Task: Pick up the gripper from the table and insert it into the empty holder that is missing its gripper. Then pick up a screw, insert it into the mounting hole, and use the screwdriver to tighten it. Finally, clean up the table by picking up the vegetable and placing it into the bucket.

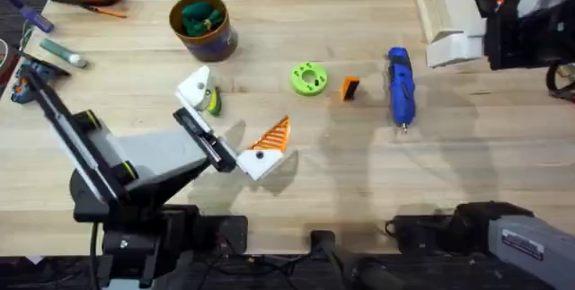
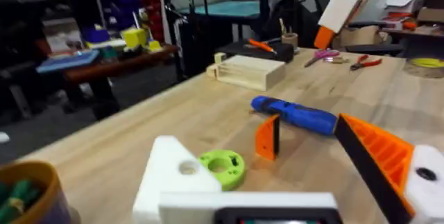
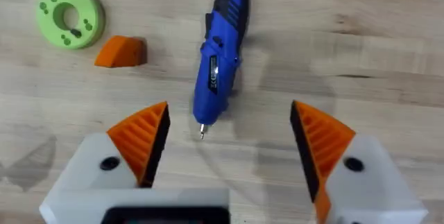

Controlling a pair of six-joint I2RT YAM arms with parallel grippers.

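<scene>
1. At the lower left of the overhead frame, the left arm rises from its base and reaches toward the middle of the desk (image 1: 359, 173), with its forearm slanting up and to the right.
2. The left end effector (image 1: 235, 115) is spread wide and grasps nothing. One side is the holder (image 1: 193, 88), a bare white wedge with an open mounting hole. The other side is a white mount carrying an orange ribbed finger (image 1: 274, 136).
3. The vegetable (image 1: 213, 101) lies just beside the holder, on its lower right edge in the overhead frame; I cannot tell whether they touch.
4. At the upper right of the overhead frame, the right arm shows large and dark. In its wrist view the right end effector (image 3: 229, 137) hangs above the desk, released, with both orange fingers well apart.
5. The screwdriver (image 3: 218, 50) lies flat on the desk, right of centre in the overhead frame, with its metal tip pointing at the gap between the right fingers.
6. The gripper (image 1: 350, 88) stands on the desk between the screwdriver and a lime-green disc (image 1: 309, 79), apart from both.
7. The bucket (image 1: 216, 46) stands in the upper left part of the overhead frame with darker green lumps (image 1: 199, 16) inside, well apart from the left end effector.
8. A pale wooden box (image 1: 440, 7) sits at the upper right, beyond the screwdriver.
</scene>
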